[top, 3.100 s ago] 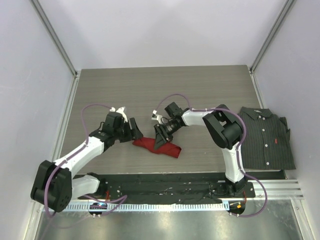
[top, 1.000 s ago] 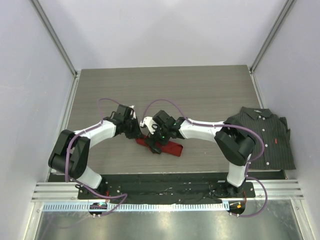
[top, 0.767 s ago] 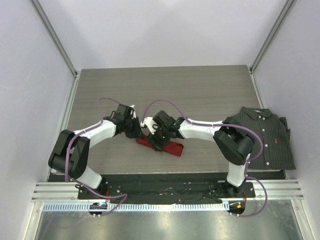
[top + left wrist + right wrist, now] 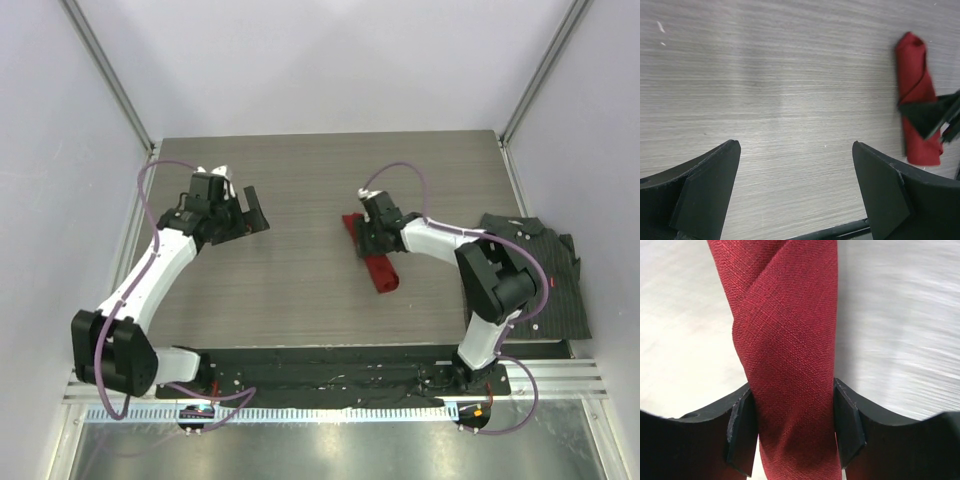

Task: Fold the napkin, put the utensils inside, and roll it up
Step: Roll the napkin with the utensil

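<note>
The napkin (image 4: pixel 376 262) is a tight deep-red roll lying on the table right of centre, one end pointing away from the arms. My right gripper (image 4: pixel 371 240) is shut on it near its far half. In the right wrist view both pads (image 4: pixel 743 429) press the sides of the napkin (image 4: pixel 786 335). My left gripper (image 4: pixel 243 221) hangs open over bare table at the far left, well apart from the roll. Its wrist view shows wide-apart fingers (image 4: pixel 710 185), nothing between them, with the napkin (image 4: pixel 916 92) at the right edge. The utensils are hidden.
A dark pinstriped shirt (image 4: pixel 548 268) lies folded at the table's right edge, partly behind the right arm's elbow. A black strip (image 4: pixel 330 372) runs along the near edge by the arm bases. Grey walls close in on both sides.
My left gripper has let go, opened wide and drawn back to the far left. The right gripper has shut on the roll and carried it rightwards, turning it to lie lengthwise.
</note>
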Tool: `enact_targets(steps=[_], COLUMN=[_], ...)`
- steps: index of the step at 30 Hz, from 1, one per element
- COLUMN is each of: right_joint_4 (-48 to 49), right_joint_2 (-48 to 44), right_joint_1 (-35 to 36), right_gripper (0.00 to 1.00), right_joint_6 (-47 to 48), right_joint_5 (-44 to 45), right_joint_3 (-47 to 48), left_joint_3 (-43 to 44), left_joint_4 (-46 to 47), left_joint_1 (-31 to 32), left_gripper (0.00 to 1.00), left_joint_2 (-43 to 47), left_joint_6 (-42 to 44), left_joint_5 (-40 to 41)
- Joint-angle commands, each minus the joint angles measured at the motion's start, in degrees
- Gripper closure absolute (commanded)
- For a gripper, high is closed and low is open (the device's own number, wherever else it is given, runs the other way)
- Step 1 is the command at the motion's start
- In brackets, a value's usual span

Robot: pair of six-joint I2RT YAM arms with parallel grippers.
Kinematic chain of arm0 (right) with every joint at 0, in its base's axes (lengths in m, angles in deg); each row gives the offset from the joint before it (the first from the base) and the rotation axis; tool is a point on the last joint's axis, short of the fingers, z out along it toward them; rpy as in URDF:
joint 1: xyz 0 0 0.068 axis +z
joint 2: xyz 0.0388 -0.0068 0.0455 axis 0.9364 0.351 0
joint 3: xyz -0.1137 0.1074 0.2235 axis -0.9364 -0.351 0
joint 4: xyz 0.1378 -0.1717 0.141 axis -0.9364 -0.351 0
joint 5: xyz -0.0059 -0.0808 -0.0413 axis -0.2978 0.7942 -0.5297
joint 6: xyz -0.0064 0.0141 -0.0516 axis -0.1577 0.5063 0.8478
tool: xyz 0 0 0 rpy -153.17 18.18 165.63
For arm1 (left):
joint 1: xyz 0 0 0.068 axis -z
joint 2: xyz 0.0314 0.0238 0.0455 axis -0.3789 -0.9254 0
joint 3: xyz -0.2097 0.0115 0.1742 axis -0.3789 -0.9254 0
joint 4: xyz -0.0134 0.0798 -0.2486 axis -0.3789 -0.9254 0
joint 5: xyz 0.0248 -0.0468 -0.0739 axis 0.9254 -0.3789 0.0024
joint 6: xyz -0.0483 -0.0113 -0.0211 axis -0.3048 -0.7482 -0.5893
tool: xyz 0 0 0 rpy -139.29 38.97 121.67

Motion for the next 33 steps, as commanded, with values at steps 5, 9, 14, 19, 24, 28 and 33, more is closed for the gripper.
enact_targets(steps=[5, 9, 14, 19, 24, 28, 33], right_joint_4=[-2.0, -1.3, 0.3, 1.4, 1.8, 1.4, 0.4], right_joint_2=[2.4, 2.9, 1.3, -1.1, -3.6, -9.6, -19.1], right_joint_1=[-9.2, -11.2, -11.2, -11.4, -12.2, -13.4, -15.2], right_gripper=[0.4, 0.36, 0.13, 0.0, 0.0, 0.0, 0.0], right_joint_6=[-9.0, -9.8, -10.8, -10.9, -10.7, -9.9, -7.2], right_joint_5=[11.0, 9.4, 5.4, 0.4, -1.8, -1.1, 3.8], right_joint_3=[-0.5, 0.1, 0.6, 2.3, 5.3, 6.9, 4.4], left_joint_3=[3.5, 2.8, 1.7, 2.0, 2.4, 2.4, 0.8], left_joint_4=[-4.8, -4.6, -3.7, -3.1, -3.3, -3.5, -1.4], left_joint_1=[-1.7, -2.5, -2.9, -3.0, -3.5, -3.8, -3.8], left_gripper=[0.0, 0.0, 0.0, 0.0, 0.0, 0.0, 0.0], left_joint_2=[7.2, 7.8, 8.6, 10.0, 12.1, 13.7, 17.9], left_joint_6=[5.6, 6.2, 6.1, 7.1, 7.4, 7.9, 9.1], left_joint_5=[3.7, 3.5, 2.2, 1.8, 2.4, 2.3, 3.3])
